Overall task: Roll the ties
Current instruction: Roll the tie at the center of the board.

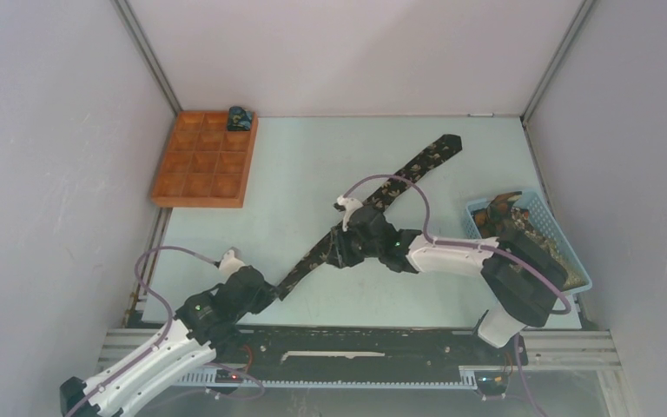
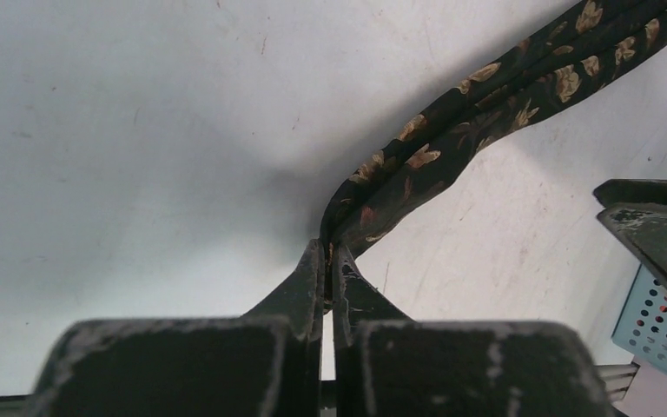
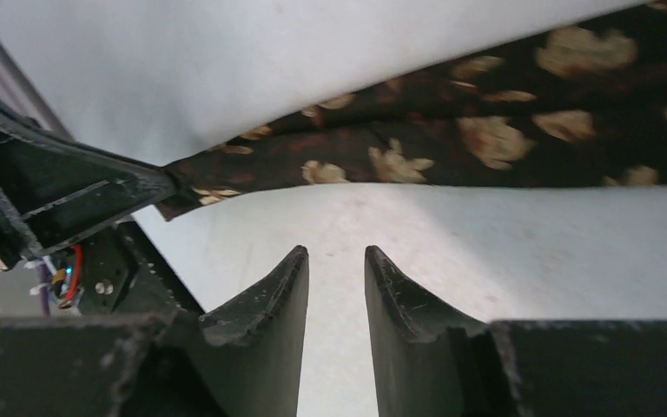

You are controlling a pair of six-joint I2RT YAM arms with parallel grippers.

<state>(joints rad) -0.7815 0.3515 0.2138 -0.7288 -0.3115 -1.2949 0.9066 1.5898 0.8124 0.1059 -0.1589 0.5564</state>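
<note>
A black tie with tan leaves [image 1: 417, 165] lies stretched diagonally across the table, from back right to front left. My left gripper [image 1: 271, 294] is shut on its narrow near end; in the left wrist view the tie [image 2: 452, 130] runs from the fingertips [image 2: 313, 261] up to the right. My right gripper [image 1: 337, 252] sits over the tie's middle. In the right wrist view it [image 3: 336, 254] is open and empty, with the tie [image 3: 486, 139] just beyond the tips. A rolled tie [image 1: 241, 117] sits in the orange tray's back right compartment. More ties [image 1: 497, 213] fill the blue basket.
The orange compartment tray [image 1: 200, 161] stands at the back left. The blue mesh basket [image 1: 534, 208] stands at the right edge beside my right arm, and its corner shows in the left wrist view [image 2: 660, 321]. White walls enclose the table on three sides.
</note>
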